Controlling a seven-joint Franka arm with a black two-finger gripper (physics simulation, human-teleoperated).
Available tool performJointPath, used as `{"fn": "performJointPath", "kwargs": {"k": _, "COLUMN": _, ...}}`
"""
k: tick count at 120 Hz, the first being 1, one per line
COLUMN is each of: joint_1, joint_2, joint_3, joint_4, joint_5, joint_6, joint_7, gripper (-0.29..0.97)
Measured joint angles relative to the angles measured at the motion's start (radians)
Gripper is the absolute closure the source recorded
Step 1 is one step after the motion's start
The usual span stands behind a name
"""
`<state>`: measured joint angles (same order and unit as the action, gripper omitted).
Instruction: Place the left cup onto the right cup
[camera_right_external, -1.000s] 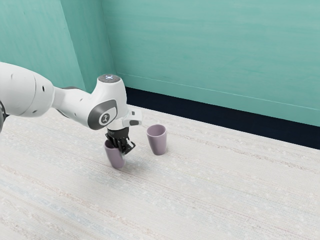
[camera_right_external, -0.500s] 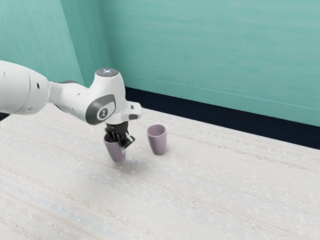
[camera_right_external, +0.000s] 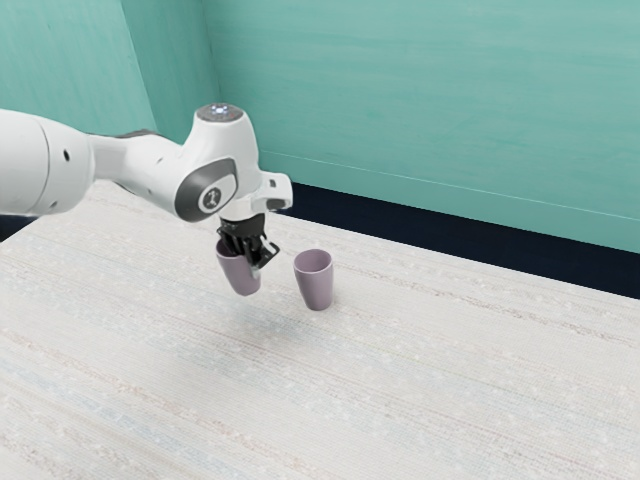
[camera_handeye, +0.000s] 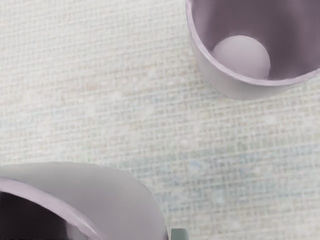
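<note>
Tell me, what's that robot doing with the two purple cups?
The robot arm grips a purple cup by its rim in its black jaws, holding it tilted just above the table. The second cup stands upright and empty on the table, close by on the exterior view's right, not touching. The stacking is not yet done.

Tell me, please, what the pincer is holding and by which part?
The pincer holds the left cup by its upper rim, clear of the table.
</note>
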<state>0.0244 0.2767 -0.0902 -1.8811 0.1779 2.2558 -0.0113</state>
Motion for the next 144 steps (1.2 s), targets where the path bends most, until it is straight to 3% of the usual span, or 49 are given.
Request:
{"fn": "performJointPath", "kwargs": {"k": 44, "joint_1": 0.0, "joint_2": -0.008, "joint_3": -0.035, "joint_4": 0.072, "joint_5": 0.028, "joint_6": -0.08, "joint_7": -0.015, "gripper": 0.78}}
{"fn": "performJointPath", "kwargs": {"k": 144, "joint_1": 0.0, "joint_2": 0.108, "joint_3": -0.123, "joint_4": 0.316, "joint_5": 0.097, "joint_6": -0.225, "joint_7": -0.021, "gripper": 0.78}}
